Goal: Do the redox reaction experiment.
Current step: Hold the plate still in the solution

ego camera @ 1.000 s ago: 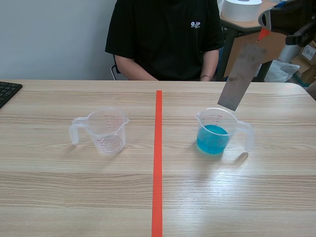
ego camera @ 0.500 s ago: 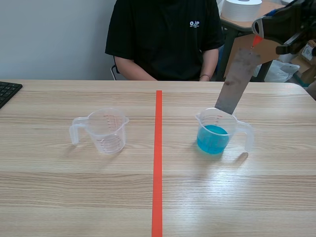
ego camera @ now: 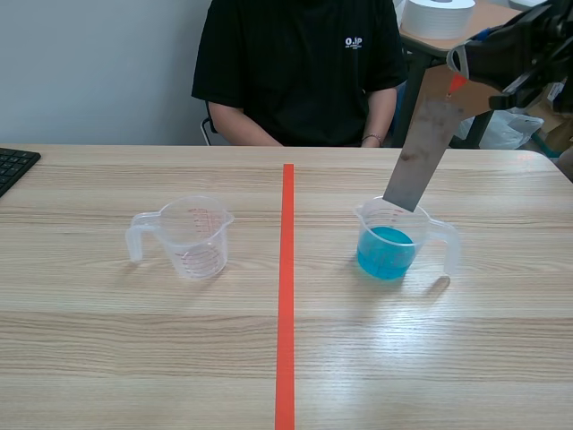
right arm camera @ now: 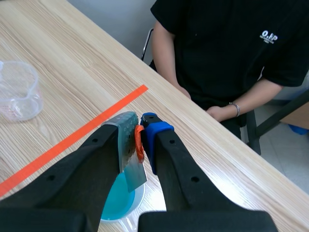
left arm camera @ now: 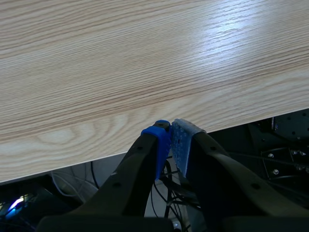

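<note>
Right gripper (ego camera: pixel 463 67) clamped on red tie at top end of metal strip (ego camera: pixel 421 148). Strip's long axis slants down from gripper; low end over mouth of blue-liquid cup (ego camera: pixel 387 246) below, seemingly not dipped. Left gripper (left arm camera: pixel 170 134) closed, empty, at surface (left arm camera: pixel 120 72) edge.

The keyboard (ego camera: pixel 13 166) and the person (ego camera: pixel 300 72) are cut off by the scene view's edges, the right gripper (right arm camera: pixel 139 131) covers part of the blue-liquid beaker (right arm camera: pixel 120 205) in the right wrist view, the empty beaker (ego camera: pixel 192 237) scale is too small to read, and contact between the metal strip (ego camera: pixel 421 152) and the liquid cannot be determined.
</note>
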Motion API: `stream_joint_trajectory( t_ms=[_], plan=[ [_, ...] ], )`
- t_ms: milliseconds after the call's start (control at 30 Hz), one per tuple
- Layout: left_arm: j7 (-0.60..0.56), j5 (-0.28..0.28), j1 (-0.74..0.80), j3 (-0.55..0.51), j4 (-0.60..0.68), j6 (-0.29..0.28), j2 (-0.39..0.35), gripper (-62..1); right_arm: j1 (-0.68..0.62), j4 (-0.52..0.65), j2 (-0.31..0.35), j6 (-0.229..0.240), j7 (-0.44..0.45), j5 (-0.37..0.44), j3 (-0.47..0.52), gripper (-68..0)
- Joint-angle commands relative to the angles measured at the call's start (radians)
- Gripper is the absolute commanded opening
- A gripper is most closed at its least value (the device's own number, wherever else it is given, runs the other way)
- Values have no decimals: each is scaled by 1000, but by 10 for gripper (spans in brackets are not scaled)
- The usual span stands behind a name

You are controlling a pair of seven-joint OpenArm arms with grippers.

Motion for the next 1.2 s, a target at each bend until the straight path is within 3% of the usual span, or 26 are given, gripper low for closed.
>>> stream_joint_trajectory(
  t_ms=[0, 467, 833, 1167],
  plan=[
    [-14, -6, 8, -1, 7, -2, -6, -560, 12, -10, -8, 6, 32, -6, 1, -658],
    [-14, -6, 8, -1, 7, -2, -6, -560, 12, -139, -69, 6, 123, -171, -42, -658],
    [-14, -6, 8, -1, 7, -2, -6, -560, 12, -253, -80, 6, 258, -341, -101, -658],
    [-14, -6, 8, -1, 7, -2, -6, -560, 12, -264, -79, 6, 284, -377, -114, -658]
  ],
)
